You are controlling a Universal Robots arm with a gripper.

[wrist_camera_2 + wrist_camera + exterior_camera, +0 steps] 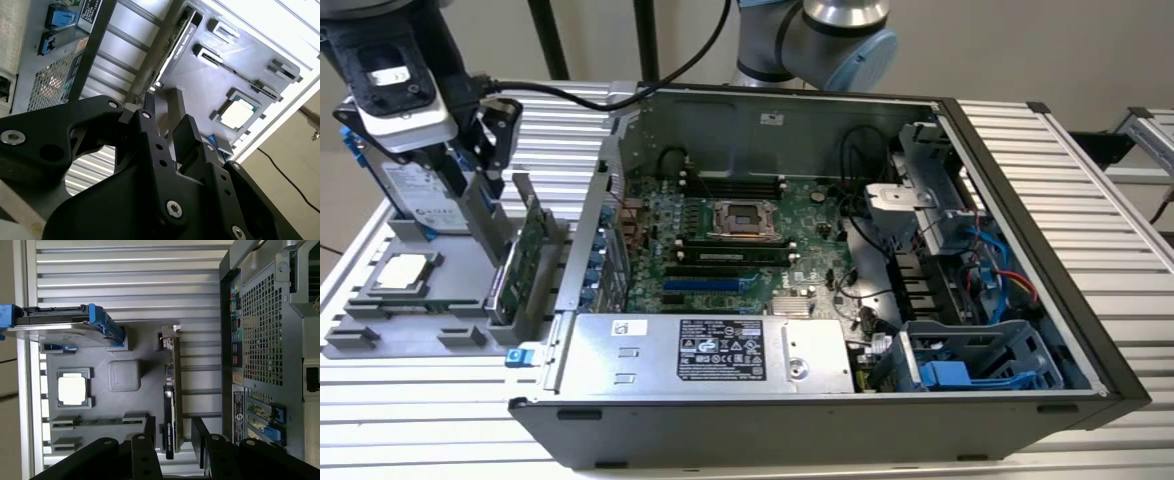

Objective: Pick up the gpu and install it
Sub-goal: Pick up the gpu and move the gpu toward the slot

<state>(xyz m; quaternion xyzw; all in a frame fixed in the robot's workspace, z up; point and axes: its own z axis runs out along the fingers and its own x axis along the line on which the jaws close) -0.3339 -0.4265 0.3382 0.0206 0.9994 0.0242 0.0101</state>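
1. Black-faced and green-backed, the gpu [172, 395] stood on edge in the grey parts tray [145, 345], along the tray side nearest the open computer case [854, 250].
2. The gripper [175, 432] hung over the card's end away from its silver bracket [170, 332], jaws open, one finger on either side and clear of it.
3. Farther from the case sat the CPU chip [71, 390] and the blue-trimmed hard drive [60, 332].

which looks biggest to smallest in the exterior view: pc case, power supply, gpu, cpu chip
1. pc case
2. power supply
3. gpu, standing nearly edge-on
4. cpu chip
The last two look close because the gpu shows mostly its edge.
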